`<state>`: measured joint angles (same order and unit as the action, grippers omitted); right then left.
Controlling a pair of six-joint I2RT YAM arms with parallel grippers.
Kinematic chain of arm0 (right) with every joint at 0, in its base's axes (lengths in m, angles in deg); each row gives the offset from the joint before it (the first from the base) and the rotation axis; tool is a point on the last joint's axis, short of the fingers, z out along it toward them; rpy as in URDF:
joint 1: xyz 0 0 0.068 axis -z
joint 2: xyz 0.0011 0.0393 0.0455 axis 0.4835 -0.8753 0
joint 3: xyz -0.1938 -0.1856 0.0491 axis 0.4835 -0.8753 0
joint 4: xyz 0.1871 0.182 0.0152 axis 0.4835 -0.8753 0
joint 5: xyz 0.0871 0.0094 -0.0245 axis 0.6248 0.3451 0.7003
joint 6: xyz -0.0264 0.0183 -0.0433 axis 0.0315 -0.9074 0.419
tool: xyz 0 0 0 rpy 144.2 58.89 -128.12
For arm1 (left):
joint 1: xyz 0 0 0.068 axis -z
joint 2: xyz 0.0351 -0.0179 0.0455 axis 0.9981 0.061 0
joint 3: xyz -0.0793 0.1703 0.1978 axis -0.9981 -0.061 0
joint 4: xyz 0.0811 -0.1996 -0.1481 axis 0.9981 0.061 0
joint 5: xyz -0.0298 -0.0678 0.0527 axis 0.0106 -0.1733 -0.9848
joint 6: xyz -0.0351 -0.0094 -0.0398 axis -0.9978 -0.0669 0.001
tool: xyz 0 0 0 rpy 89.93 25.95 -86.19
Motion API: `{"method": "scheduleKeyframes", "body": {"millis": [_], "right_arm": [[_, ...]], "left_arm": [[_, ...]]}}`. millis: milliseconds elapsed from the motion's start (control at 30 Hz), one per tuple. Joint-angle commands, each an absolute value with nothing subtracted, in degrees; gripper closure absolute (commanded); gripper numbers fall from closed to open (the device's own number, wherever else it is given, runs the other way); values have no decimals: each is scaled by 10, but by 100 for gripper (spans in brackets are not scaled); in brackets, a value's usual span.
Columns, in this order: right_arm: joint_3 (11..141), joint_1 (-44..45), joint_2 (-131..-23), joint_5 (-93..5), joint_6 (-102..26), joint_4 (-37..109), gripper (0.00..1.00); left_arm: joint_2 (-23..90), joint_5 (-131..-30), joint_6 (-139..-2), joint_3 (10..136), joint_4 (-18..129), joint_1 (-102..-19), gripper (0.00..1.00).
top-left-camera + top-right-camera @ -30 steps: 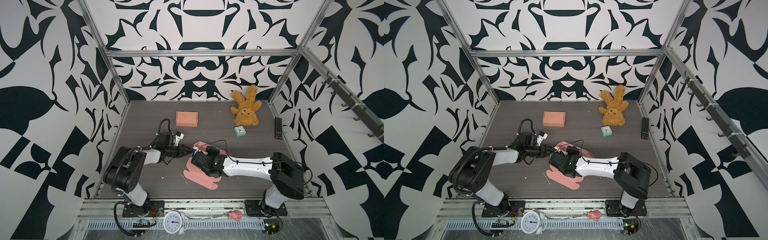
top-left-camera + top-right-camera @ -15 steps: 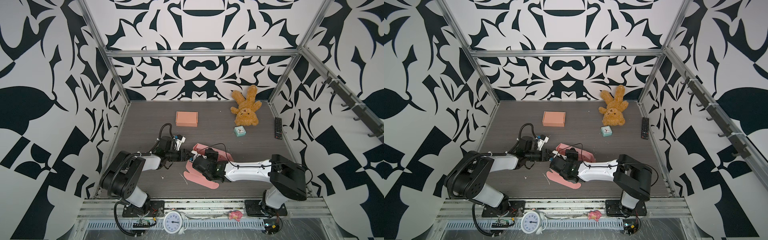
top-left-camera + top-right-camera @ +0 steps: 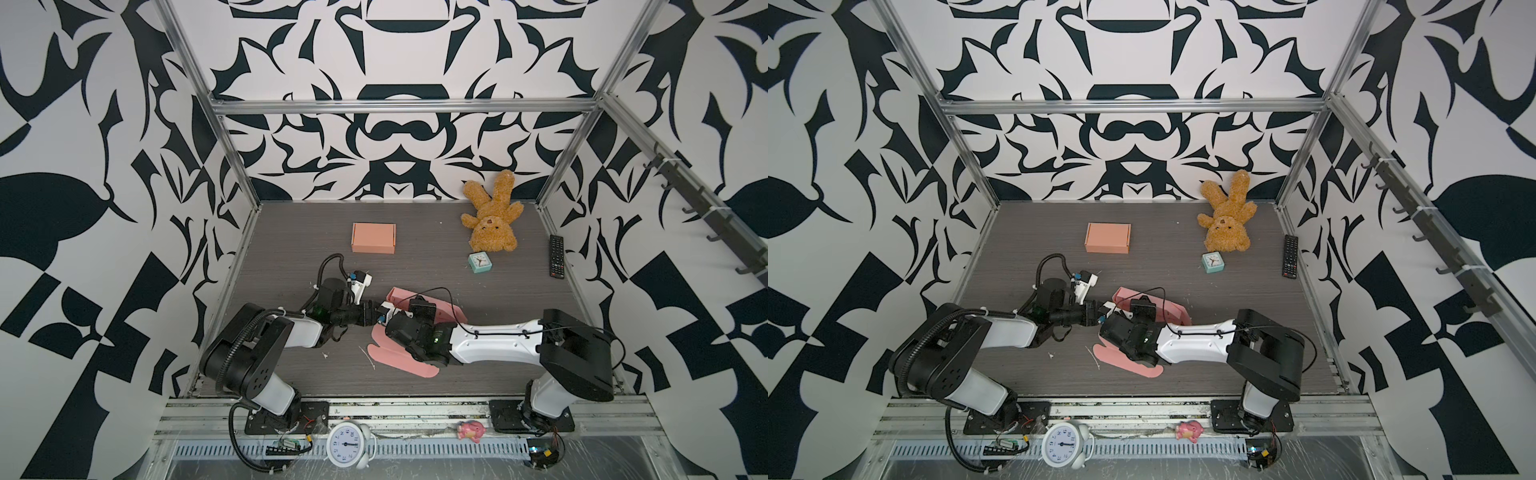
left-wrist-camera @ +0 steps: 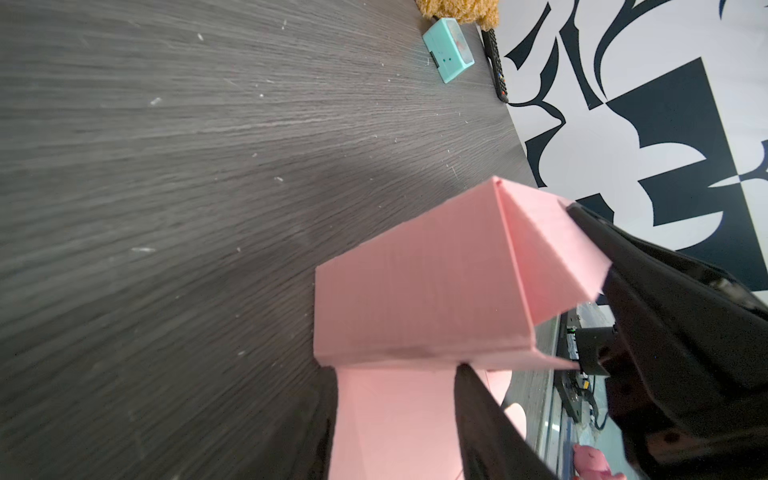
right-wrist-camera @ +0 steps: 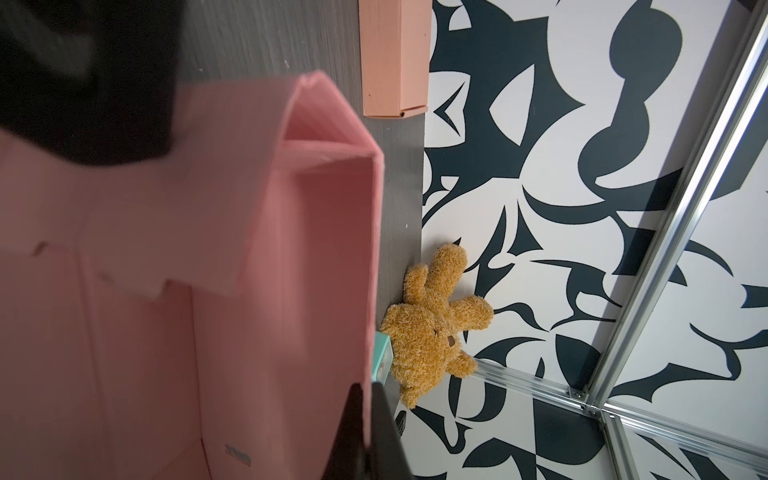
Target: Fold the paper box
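The pink paper box point(image 3: 398, 296) lies half folded in the middle of the table, one wall raised and rounded flaps flat at its near side point(image 3: 1121, 356). My right gripper point(image 5: 368, 415) is shut on the thin edge of a raised wall point(image 5: 249, 187). My left gripper point(image 4: 395, 424) meets the box from the left point(image 3: 376, 316). Its two dark fingers point(image 4: 478, 415) stand apart, and a pink flap point(image 4: 395, 407) fills the gap between them. Beyond the flap rises the folded wall point(image 4: 415, 299). In both top views the right arm's wrist hides the box's middle.
A folded orange box point(image 3: 373, 237) sits behind at the centre left. A teddy bear point(image 3: 490, 224), a teal clock point(image 3: 479, 262) and a remote point(image 3: 557, 255) lie at the back right. A white alarm clock point(image 3: 348, 444) and a pink toy point(image 3: 469, 430) rest on the front rail.
Both grippers and the box have shifted a little toward the table's front. The left jaws have spread slightly wider. The right gripper keeps its hold on the wall.
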<state>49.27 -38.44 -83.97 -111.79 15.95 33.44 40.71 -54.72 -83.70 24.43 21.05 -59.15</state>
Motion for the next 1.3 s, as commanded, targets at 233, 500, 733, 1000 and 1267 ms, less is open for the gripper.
{"method": "scheduleKeyframes", "body": {"millis": [233,500,733,1000,1267], "right_arm": [[465,-400,-866,-1165,232,432,100],[448,-404,-861,-1167,258,459,100],[452,-411,-827,-1132,216,412,100],[462,-412,-859,-1134,215,409,100],[461,-411,-848,-1133,209,408,100]], "left_arm": [[391,-573,-817,224,186,-581,50],[374,-603,-804,213,216,-582,50],[400,-573,-805,218,160,-581,50],[408,-575,-801,193,66,-580,43],[424,-608,-781,178,17,-571,44]]}}
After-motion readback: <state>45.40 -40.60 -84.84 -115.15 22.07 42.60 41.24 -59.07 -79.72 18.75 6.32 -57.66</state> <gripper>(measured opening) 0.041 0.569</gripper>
